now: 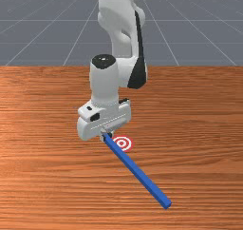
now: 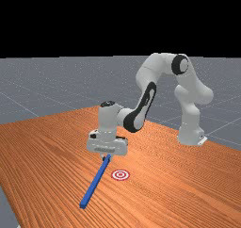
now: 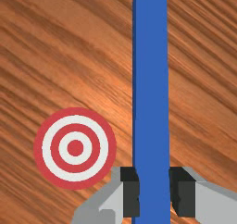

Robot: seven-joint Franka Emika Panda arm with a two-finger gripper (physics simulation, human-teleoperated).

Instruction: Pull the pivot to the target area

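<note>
Pincer (image 3: 155,193) clamped near one end of blue bar (image 1: 137,171); target (image 1: 122,143) just beside. Drag slow, grip square, or the long free end could swing wide.

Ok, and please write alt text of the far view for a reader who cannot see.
A robot gripper stands at the farther end of a blue bar; a red-and-white target lies beside the bar on the wooden table, toward the far view's right.
</note>
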